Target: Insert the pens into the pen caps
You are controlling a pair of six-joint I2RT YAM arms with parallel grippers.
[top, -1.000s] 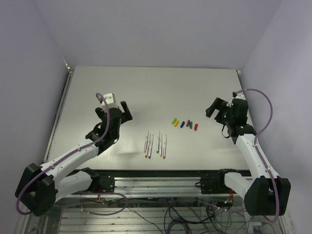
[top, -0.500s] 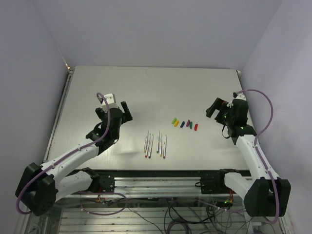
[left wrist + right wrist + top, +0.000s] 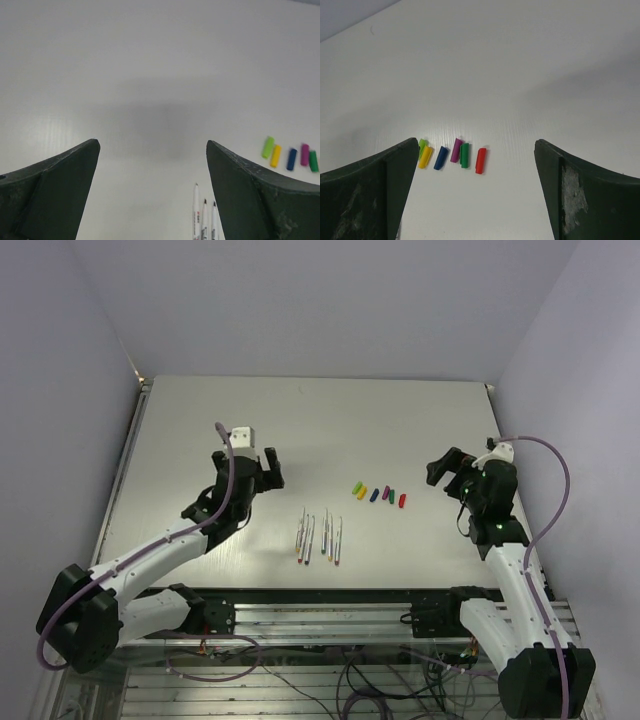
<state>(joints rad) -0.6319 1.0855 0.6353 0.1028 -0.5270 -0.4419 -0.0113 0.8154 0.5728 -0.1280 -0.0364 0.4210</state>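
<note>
Several thin white pens lie side by side near the table's front middle; three of their tips show at the bottom of the left wrist view. Several small caps lie in a row to the right of the pens: light green, yellow, blue, purple, green and red. All but the red one also show in the left wrist view. My left gripper is open and empty, left of and behind the pens. My right gripper is open and empty, right of the caps.
The white table has a raised edge on the left and lilac walls at the back and sides. A metal rail with cables runs along the near edge.
My left gripper has moved a little to the right, toward the pens. My right wrist has turned slightly, with its gripper still facing the caps. Pens and caps have not moved.
</note>
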